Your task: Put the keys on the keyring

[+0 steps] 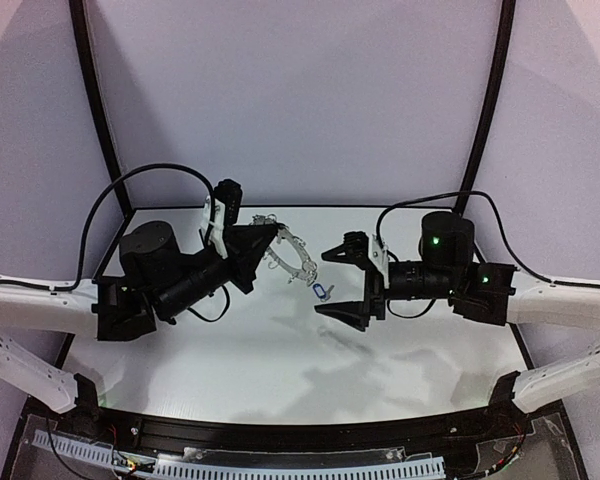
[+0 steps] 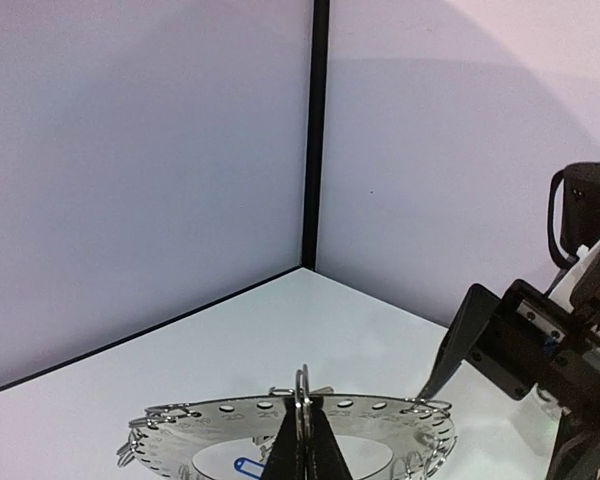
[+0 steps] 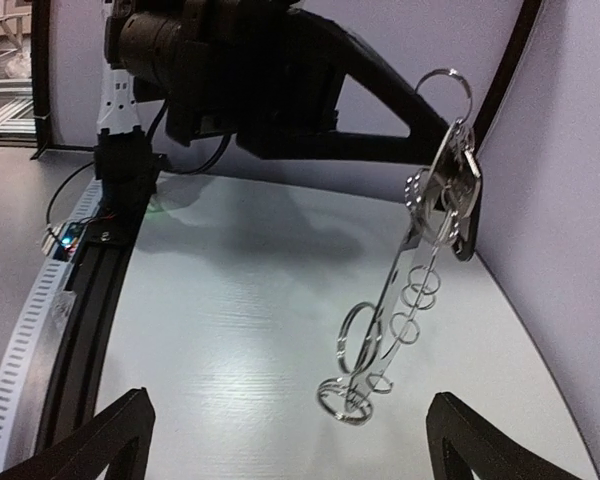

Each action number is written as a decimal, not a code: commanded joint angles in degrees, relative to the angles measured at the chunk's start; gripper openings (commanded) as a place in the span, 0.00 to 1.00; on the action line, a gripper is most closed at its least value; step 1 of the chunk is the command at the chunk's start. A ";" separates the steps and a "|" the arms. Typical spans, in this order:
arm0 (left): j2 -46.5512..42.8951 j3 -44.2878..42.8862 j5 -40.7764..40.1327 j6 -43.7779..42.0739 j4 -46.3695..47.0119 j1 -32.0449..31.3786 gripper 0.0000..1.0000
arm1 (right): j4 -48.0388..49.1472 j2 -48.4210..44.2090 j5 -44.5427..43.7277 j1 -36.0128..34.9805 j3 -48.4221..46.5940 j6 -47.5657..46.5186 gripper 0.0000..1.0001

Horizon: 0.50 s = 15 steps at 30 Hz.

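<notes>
My left gripper [image 1: 270, 238] is shut on the rim of the keyring [image 1: 292, 256], a flat grey disc with silver wire loops, and holds it tilted, its low end well above the table. In the left wrist view the shut fingers [image 2: 305, 425] pinch the disc's [image 2: 385, 415] near rim. A blue-tagged key [image 1: 322, 291] lies on the table just right of the ring and shows through the ring's hole [image 2: 248, 466]. My right gripper [image 1: 342, 281] is open and empty, facing the ring; the ring hangs edge-on [image 3: 420, 260] ahead of its spread fingertips [image 3: 115, 440]. The black-headed key is out of view.
The white table [image 1: 280, 350] is closed in by pale walls with black corner posts [image 1: 100, 110]. A black rail with cables runs along the near edge [image 1: 280, 435]. The left arm's body [image 3: 230, 60] fills the top of the right wrist view.
</notes>
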<state>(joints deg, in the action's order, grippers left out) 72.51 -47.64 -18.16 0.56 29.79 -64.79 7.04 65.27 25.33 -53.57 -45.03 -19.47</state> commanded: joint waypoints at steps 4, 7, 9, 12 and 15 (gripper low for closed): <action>-1.82 -1.57 -2.15 2.43 2.77 -0.15 0.01 | 13.22 2.04 -2.93 -1.27 1.96 1.52 0.92; -1.73 -1.97 -3.17 2.14 2.15 -0.09 0.01 | 12.16 0.54 -0.53 -1.60 2.14 1.63 0.92; -1.61 -2.10 -3.35 1.69 1.91 -0.09 0.01 | 9.95 0.27 -0.12 -1.81 0.91 2.49 0.91; -1.42 -2.11 -4.09 0.83 1.91 -0.09 0.01 | 7.40 0.19 0.68 -2.11 -0.89 4.62 0.88; -1.58 -2.04 -4.34 0.77 2.35 -0.07 0.01 | 7.06 1.36 -0.11 -2.21 -1.05 4.45 0.85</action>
<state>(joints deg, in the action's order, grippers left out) 72.51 -47.83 -21.18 1.88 30.01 -64.79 14.84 66.26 24.82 -55.10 -44.47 -16.61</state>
